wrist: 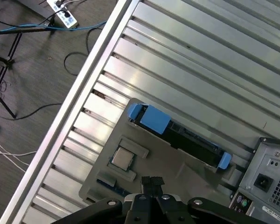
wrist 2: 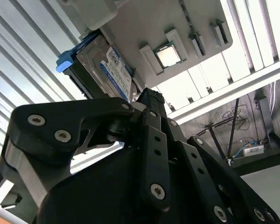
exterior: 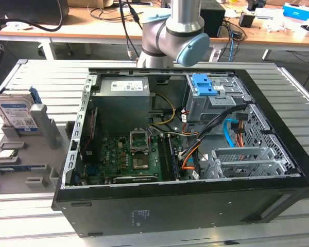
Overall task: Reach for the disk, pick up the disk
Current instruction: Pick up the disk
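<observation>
The disk [exterior: 15, 109] stands on edge in a grey stand [exterior: 41, 126] on the table, at the exterior view's left, beside the open computer case. In the second wrist view the disk [wrist 2: 109, 70] shows its blue-and-white label and a blue side rail [wrist 2: 66, 61]. The first wrist view sees the disk [wrist: 191, 142] edge-on, with the blue rail [wrist: 151, 117] along it. My gripper [wrist: 152, 181] hangs above the stand and short of the disk, touching nothing. Its black fingertips [wrist 2: 149, 95] lie close together with nothing between them.
The grey stand [wrist: 186, 172] also carries a processor chip [wrist: 123, 158] and small grey blocks [exterior: 35, 181]. The open black computer case [exterior: 185, 195] stands right beside it, its corner [wrist: 270, 179] close to the disk. The table edge [wrist: 84, 88] drops off to a floor with cables.
</observation>
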Action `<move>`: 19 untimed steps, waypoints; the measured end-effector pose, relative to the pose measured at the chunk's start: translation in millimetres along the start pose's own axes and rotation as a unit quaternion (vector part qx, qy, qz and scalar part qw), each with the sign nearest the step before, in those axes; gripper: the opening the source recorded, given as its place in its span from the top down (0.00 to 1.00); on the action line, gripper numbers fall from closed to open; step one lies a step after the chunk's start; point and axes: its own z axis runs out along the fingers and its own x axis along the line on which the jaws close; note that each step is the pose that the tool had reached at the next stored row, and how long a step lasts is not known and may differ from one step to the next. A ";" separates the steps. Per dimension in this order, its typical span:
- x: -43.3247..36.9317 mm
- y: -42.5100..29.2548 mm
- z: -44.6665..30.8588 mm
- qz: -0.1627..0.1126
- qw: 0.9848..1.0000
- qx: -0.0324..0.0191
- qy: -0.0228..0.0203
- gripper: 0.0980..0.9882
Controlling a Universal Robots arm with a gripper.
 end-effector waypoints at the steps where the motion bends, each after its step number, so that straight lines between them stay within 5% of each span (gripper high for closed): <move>1: 0.0 0.0 0.0 -0.004 1.000 0.000 0.000 0.99; 12: 0.0 0.0 0.0 -0.056 0.998 0.000 0.002 0.99; 19: 0.0 0.0 0.0 -0.093 0.996 0.000 0.004 0.99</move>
